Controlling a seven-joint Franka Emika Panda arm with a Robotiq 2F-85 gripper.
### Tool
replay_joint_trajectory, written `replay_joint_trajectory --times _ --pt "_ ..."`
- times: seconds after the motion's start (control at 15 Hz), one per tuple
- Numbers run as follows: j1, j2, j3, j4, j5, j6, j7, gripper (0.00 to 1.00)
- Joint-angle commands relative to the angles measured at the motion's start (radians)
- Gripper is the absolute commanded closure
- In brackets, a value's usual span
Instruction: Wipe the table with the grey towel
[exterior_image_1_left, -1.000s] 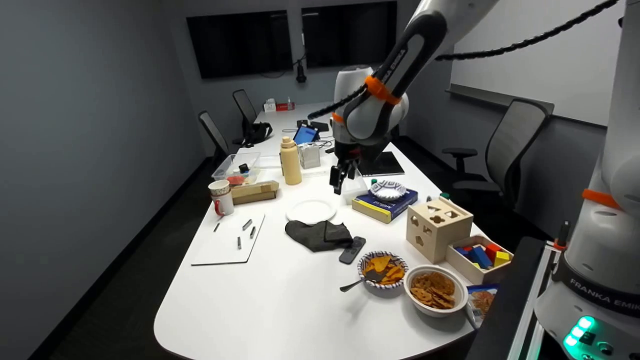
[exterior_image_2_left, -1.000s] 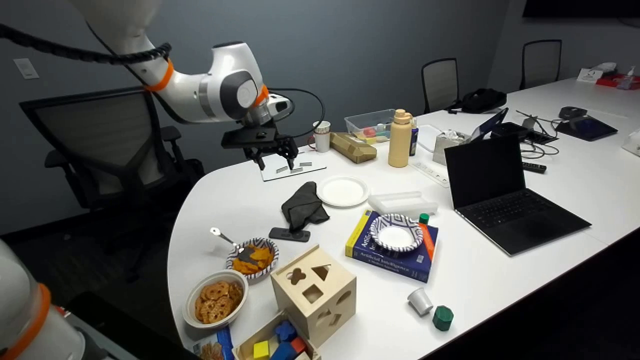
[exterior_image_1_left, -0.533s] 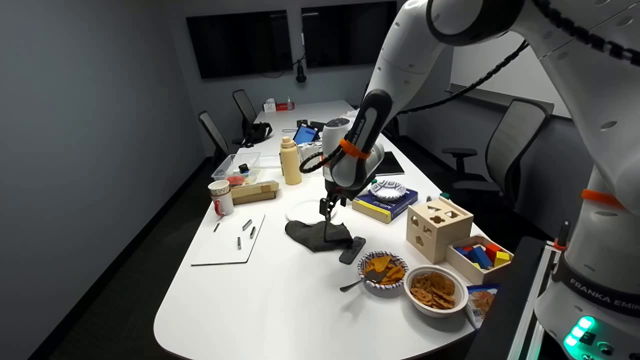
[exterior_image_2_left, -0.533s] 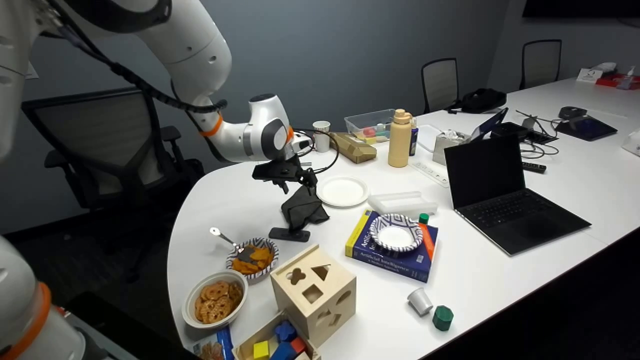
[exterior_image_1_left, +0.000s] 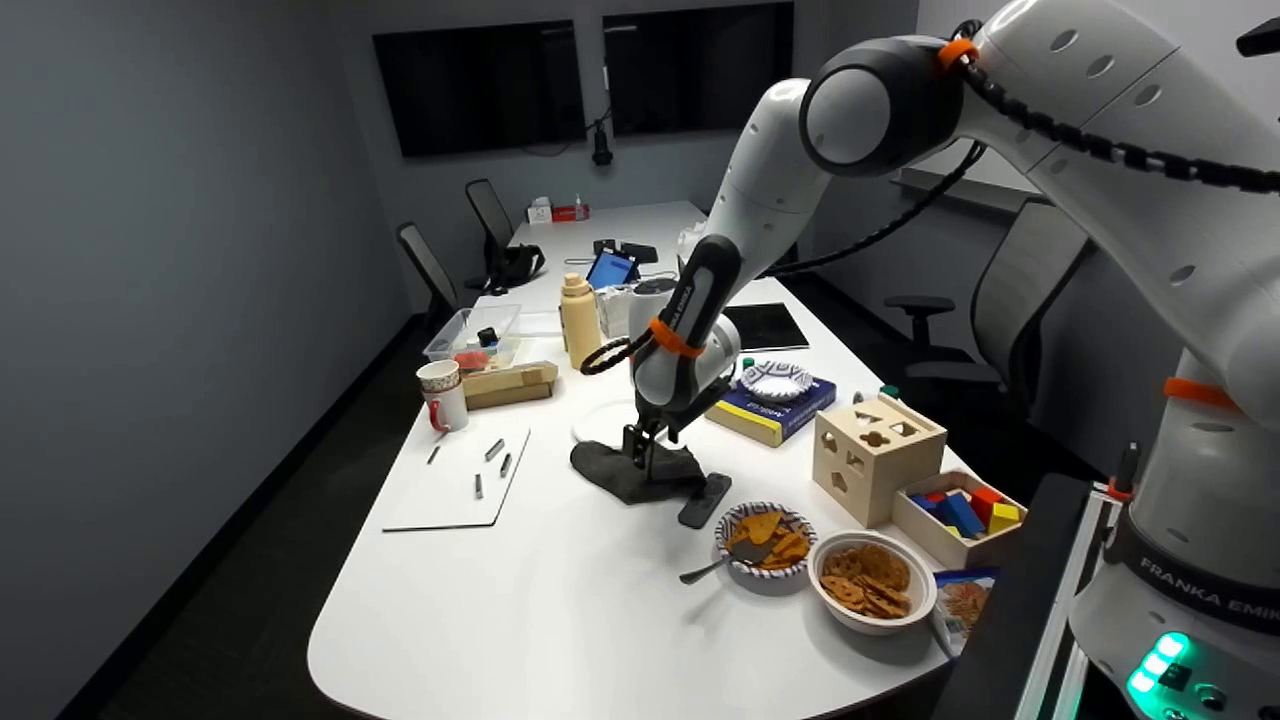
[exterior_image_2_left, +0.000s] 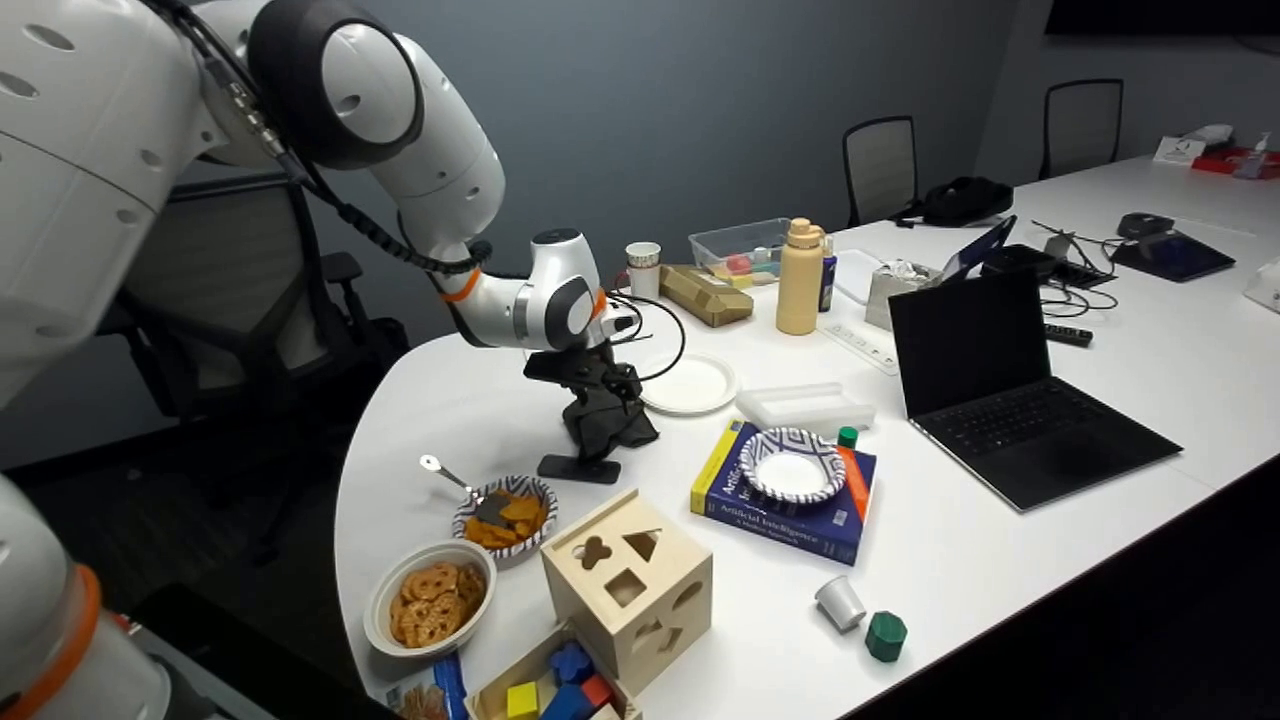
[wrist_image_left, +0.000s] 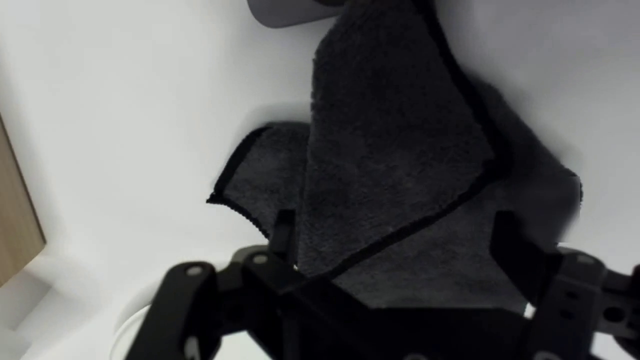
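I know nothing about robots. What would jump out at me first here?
Probably the big white robot arm arching over the table, its black gripper open over a rumpled dark grey towel. Next, perhaps, the wooden shape-sorting box near a snack bowl, with bright blocks in a tray beside it.

towel (wrist_image_left: 380, 150): dark grey, plush, black edging
fold: doubled loosely over itself, layers overlapping
corner: one pokes out at left in wrist view
rest: lying on desk (exterior_image_1_left: 560, 600)
desk: white, rounded end
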Motion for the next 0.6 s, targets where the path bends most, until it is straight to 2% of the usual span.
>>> replay_joint_trajectory --times 0.0,0.07,0.13,0.53 --pt "-0.017 0.07 0.016 0.097 0.038 -0.067 -0.024 0.25" --pt "-0.025 0.082 0.024 0.112 0.042 -0.08 -0.034 0.26" --pt "-0.03 0.09 0.029 0.124 0.045 -0.097 -0.04 0.32" --pt "-0.04 0.12 0.044 0.183 0.053 -0.164 -0.059 0.8"
